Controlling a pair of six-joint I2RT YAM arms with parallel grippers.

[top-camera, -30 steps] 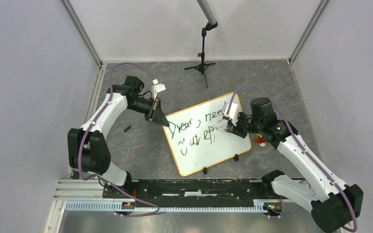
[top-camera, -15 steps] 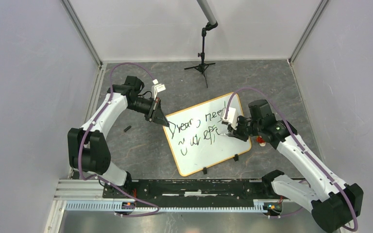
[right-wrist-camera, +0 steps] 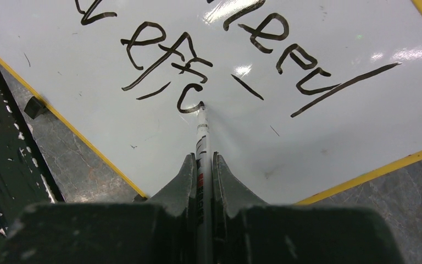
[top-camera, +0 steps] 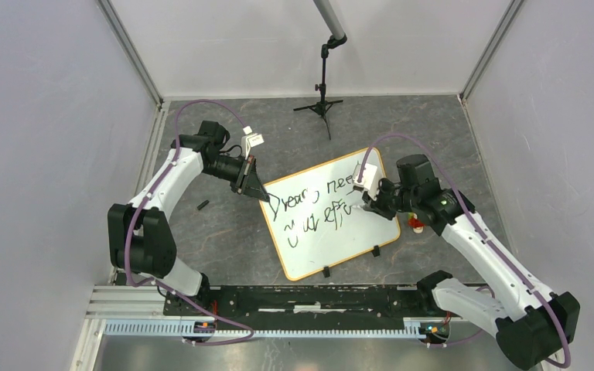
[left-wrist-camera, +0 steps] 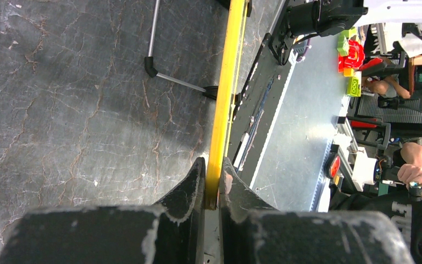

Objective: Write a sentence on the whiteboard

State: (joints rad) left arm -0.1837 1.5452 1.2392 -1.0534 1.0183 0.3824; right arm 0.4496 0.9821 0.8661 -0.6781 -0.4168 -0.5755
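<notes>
The right hand (right-wrist-camera: 202, 163) has shifted its marker (right-wrist-camera: 202, 130) along the sentence (top-camera: 313, 203).

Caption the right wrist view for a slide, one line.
The right gripper, shut on the marker, presses its tip to the whiteboard at the end of the sentence.

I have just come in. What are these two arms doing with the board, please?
The robot is writing on the whiteboard, which is propped on a stand above the table. The left gripper is shut on the board's yellow rim at one corner, apparently to steady it. The right gripper holds a marker, its tip touching the board. The sentence is unfinished: the second line stops after "eff" and a curved stroke, where the tip rests.
</notes>
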